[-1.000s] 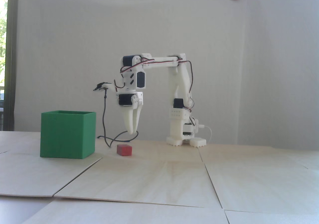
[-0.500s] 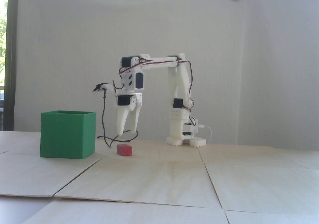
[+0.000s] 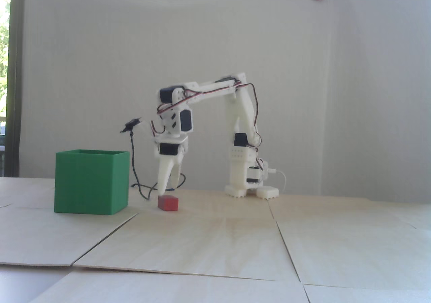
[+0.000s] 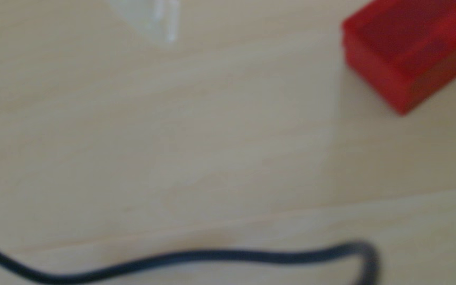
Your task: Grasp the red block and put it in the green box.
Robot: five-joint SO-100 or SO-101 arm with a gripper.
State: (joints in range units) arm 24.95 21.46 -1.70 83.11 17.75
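The red block (image 3: 168,203) is a small matte cuboid of plain, even red, longer than it is tall, lying flat on the pale wooden table (image 3: 215,242). In the fixed view it sits just to the right of the green box (image 3: 91,181), close to it but apart, with a strip of bare wood between them. The wrist view, which is strongly blurred, shows the block (image 4: 413,52) at the upper right edge, cut off by the frame, its top face a darker red than its brighter sides and its edges straight. The green box is far larger than the block, cube-shaped, solid green with plain flat sides and a thin rim at its open top. The white gripper (image 3: 167,190) points downward directly above and slightly behind the block, its two fingers a little apart at the tips with nothing between them; whether a tip touches the block cannot be told. A black cable (image 3: 141,185) drops to the table behind the block, between it and the box, and in the wrist view the same cable (image 4: 221,256) curves across the wood well apart from the block.
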